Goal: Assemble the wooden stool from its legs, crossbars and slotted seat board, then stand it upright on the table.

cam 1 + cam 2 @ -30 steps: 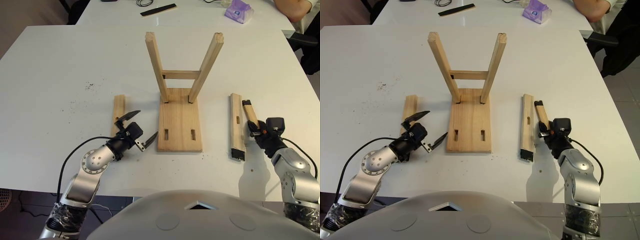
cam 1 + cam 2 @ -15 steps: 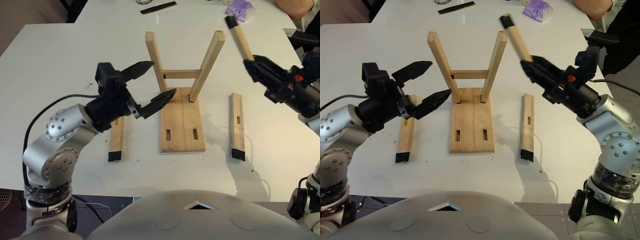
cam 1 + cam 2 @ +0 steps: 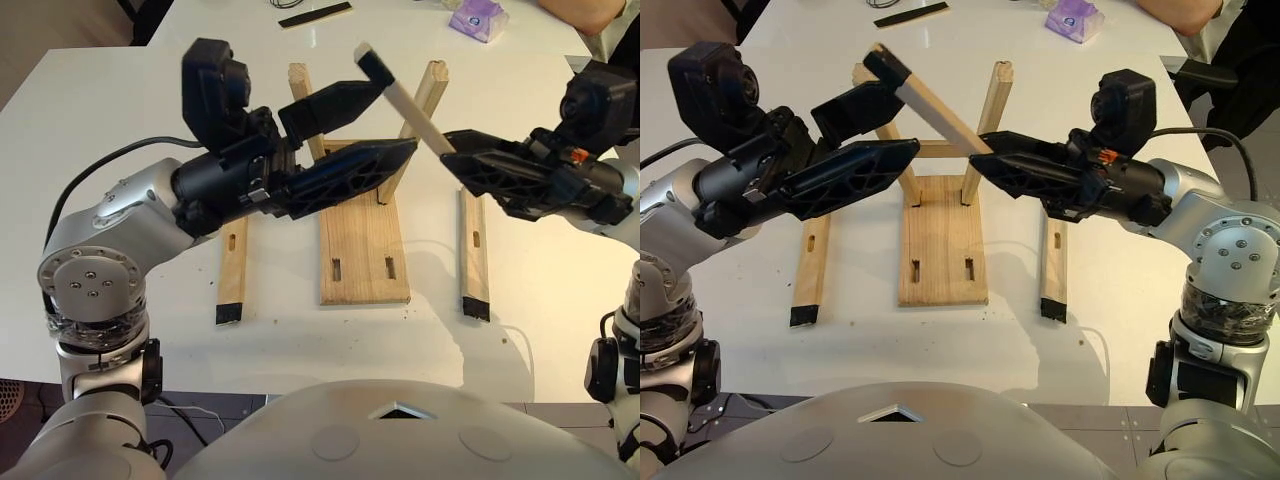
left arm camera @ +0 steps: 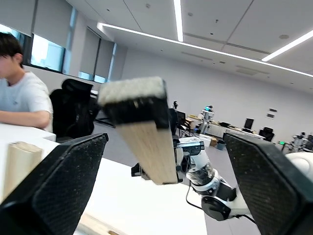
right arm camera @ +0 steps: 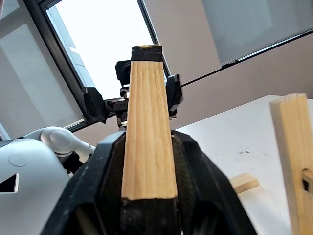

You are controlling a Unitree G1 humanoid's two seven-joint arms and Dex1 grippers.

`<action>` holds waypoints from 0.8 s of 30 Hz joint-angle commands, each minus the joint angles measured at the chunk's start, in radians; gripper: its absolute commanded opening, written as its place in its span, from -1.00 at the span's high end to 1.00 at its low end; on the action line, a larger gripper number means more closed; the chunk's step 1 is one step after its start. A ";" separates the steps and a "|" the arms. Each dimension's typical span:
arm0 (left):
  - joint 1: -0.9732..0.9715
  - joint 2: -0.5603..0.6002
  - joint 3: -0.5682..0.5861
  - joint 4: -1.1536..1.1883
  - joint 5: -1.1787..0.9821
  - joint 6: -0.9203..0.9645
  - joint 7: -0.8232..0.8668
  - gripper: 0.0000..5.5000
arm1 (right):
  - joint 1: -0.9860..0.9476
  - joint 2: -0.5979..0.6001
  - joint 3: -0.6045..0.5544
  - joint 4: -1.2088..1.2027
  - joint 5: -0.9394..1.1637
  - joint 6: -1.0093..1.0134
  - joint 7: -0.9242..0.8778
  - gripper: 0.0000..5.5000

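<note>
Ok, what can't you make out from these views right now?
- The crossbar between the standing legs, and the far edge of the seat board: left eye view, behind the left gripper's lower finger.
- Far end of the left loose leg: eye views, under the left gripper.
- Far end of the right loose leg: eye views, under the right gripper.

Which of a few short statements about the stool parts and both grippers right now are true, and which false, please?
1. The right gripper is shut on a wooden bar. True.
2. The left gripper is shut on that bar. False: its fingers stand open on either side of the bar's black-tipped end.
3. Two legs stand in the seat board. True.
4. All slots in the board are filled. False: the two near slots are empty.
</note>
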 commanded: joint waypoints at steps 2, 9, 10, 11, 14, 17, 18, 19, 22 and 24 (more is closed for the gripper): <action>-0.020 0.021 -0.042 -0.003 0.026 0.030 -0.006 -0.48 | 0.003 0.000 0.054 -0.033 -0.033 -0.012 0.016 0.53; -0.007 0.027 -0.044 -0.018 0.036 0.024 -0.042 -0.06 | 0.007 0.003 0.077 -0.013 -0.093 -0.038 0.026 0.53; -0.003 0.029 -0.043 -0.017 0.042 0.023 -0.048 0.00 | 0.007 0.005 0.079 -0.013 -0.099 -0.041 0.028 0.53; 0.001 0.031 -0.043 -0.016 0.049 0.022 -0.054 0.05 | 0.007 0.005 0.079 -0.011 -0.105 -0.045 0.030 0.53; 0.016 0.040 -0.043 -0.012 0.078 0.022 -0.076 0.26 | 0.015 -0.001 0.086 -0.011 -0.140 -0.060 0.047 0.53; 0.025 0.042 -0.051 -0.008 0.113 0.022 -0.093 0.42 | 0.024 -0.009 0.077 -0.005 -0.157 -0.070 0.060 0.53; 0.028 0.042 -0.052 -0.007 0.123 0.023 -0.099 0.45 | 0.025 -0.011 0.073 -0.004 -0.161 -0.074 0.063 0.53; 0.033 0.042 -0.054 -0.006 0.133 0.024 -0.104 0.49 | 0.028 -0.015 0.073 -0.005 -0.175 -0.083 0.069 0.53; 0.041 0.046 -0.064 -0.004 0.161 0.029 -0.121 0.51 | 0.034 -0.024 0.083 -0.015 -0.230 -0.113 0.093 0.53; 0.053 0.053 -0.075 -0.003 0.198 0.031 -0.142 0.52 | 0.041 -0.028 0.094 -0.032 -0.269 -0.141 0.115 0.53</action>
